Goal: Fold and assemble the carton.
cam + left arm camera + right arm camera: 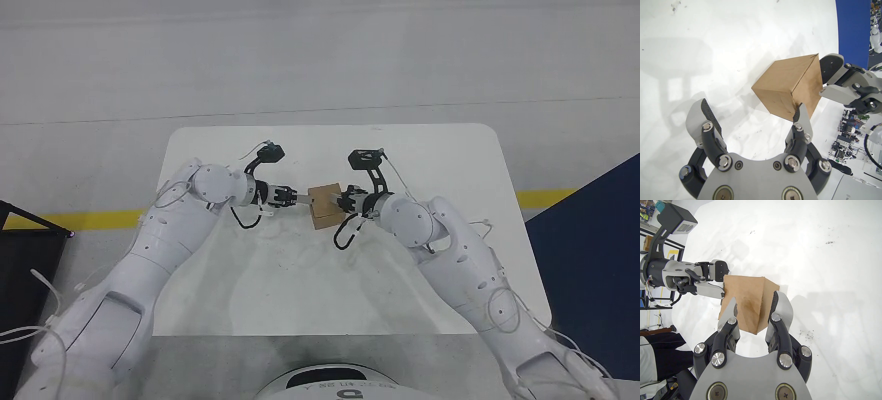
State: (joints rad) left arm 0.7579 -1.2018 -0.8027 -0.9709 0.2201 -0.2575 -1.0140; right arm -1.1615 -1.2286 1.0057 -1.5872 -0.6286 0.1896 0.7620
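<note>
Seen from above the station, the small brown cardboard carton (pixel 324 206) is folded into a closed cube. It is located near the middle of the white rounded-corner table (pixel 450 240), tilted onto one corner between the two arms. The right gripper (pixel 754 296) is at the carton's right side. Its fingers (pixel 781 308) are about half closed across one edge of the cube, one finger by each adjoining face, and they are opening, not holding the carton. The left gripper (pixel 752 103) is at the opposite side with its jaws spread wide, gripping nothing. The ribbed tip of one finger (the one nearer the right arm) touches a crumpled corner of the carton, while the other finger stands well apart over bare table. The table surface carries scattered dark scuff marks (pixel 807 333).
</note>
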